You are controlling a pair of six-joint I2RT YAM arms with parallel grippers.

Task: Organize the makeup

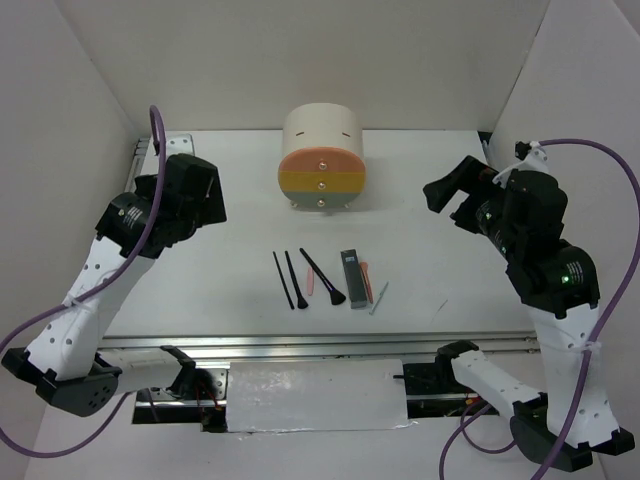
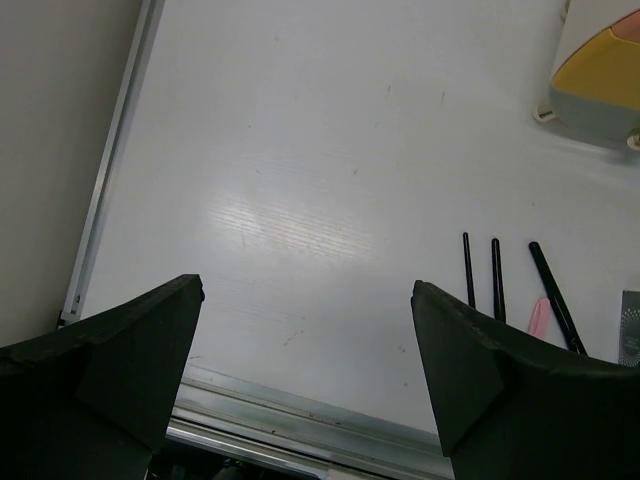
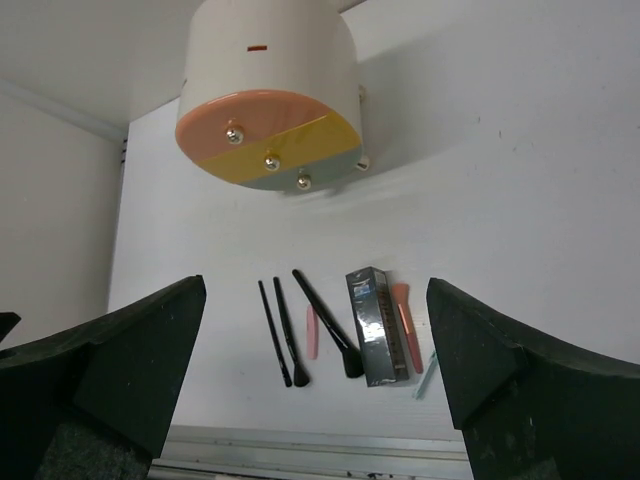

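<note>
In the left wrist view the organizer is cut off by the right edge. Below it, only a sliver of the grey box shows at that edge. A finger of the left gripper hides the brush head and the lower part of the pink stick. The print on the box is too small to read.

I look down on the whole table from above and behind the rig. My left wrist camera faces the near-left tabletop obliquely, closer in. My right wrist camera angles toward the organizer. All three views share the makeup row.
</note>
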